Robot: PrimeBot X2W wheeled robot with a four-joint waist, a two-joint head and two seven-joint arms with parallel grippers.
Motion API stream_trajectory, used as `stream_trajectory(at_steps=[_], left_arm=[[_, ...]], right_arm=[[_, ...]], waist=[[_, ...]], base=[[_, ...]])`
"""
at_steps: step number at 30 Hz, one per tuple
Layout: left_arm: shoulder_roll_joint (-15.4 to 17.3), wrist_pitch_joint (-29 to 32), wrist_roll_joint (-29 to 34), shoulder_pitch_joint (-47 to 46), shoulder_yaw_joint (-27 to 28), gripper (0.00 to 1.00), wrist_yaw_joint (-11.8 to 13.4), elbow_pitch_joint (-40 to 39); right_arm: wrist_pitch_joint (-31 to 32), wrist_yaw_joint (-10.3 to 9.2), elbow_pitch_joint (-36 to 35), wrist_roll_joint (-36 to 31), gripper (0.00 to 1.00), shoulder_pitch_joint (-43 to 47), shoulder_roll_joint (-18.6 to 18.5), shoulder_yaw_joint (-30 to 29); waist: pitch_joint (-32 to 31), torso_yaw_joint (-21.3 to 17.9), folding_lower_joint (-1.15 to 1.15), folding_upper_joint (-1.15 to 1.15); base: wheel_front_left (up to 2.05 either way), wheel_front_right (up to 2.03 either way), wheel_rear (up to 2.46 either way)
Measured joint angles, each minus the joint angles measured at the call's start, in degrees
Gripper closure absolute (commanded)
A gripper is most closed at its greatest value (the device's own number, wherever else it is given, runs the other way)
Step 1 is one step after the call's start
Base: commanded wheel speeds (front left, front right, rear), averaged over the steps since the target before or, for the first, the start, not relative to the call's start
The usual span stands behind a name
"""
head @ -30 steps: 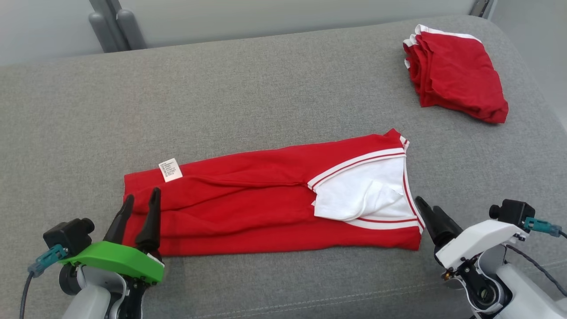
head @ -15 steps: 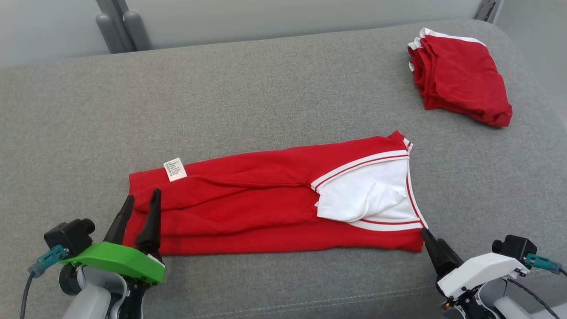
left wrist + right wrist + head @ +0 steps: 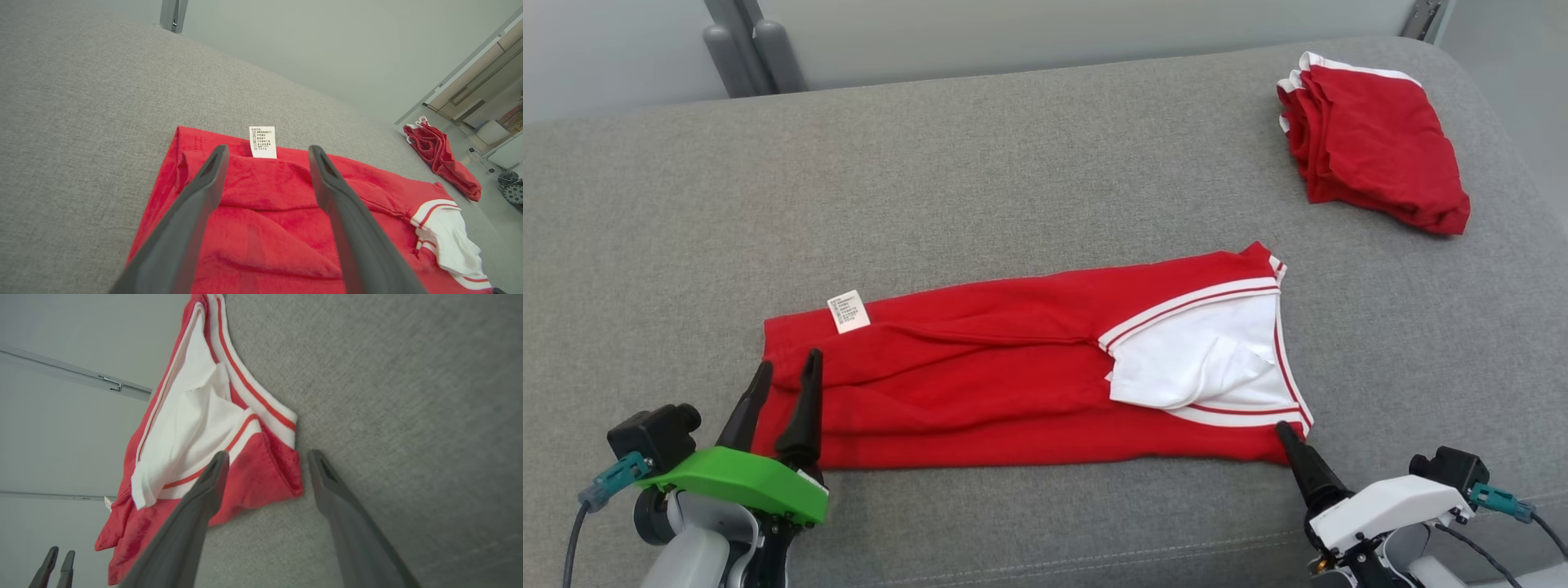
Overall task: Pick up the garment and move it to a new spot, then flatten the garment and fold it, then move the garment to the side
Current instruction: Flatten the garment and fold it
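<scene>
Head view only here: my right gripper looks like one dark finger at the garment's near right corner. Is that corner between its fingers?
Observer: Yes. The right wrist view shows the right gripper open, with the garment corner between its fingers, one over red cloth, one over the grey cushion.
Operator: And the left side?
Observer: The left gripper is open over the hem end. A folded ridge of cloth lies between its fingers, with the care label past the tips.

Likely a plain test room: a grey upholstered cushion (image 3: pixel 1013 163), bare pale wall (image 3: pixel 1054 33), metal posts (image 3: pixel 743 49) behind.
</scene>
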Motion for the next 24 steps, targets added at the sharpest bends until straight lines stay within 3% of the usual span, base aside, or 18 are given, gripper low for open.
stream_trajectory(at_steps=[15,24], left_arm=[[0.46,0.0,0.0,-0.01,-0.24,0.0,0.0,0.16],[0.8,0.0,0.0,-0.01,-0.36,0.0,0.0,0.14]], right_arm=[[-0.24,1.12,0.63,6.71,0.0,-1.7,5.8,-2.04],[-0.82,1.04,-2.65,11.33,0.0,-2.58,6.84,-3.89]], waist=[[-0.04,1.04,0.0,0.0],[0.41,1.44,0.0,0.0]], base=[[0.0,0.0,0.0],[0.0,0.0,0.0]])
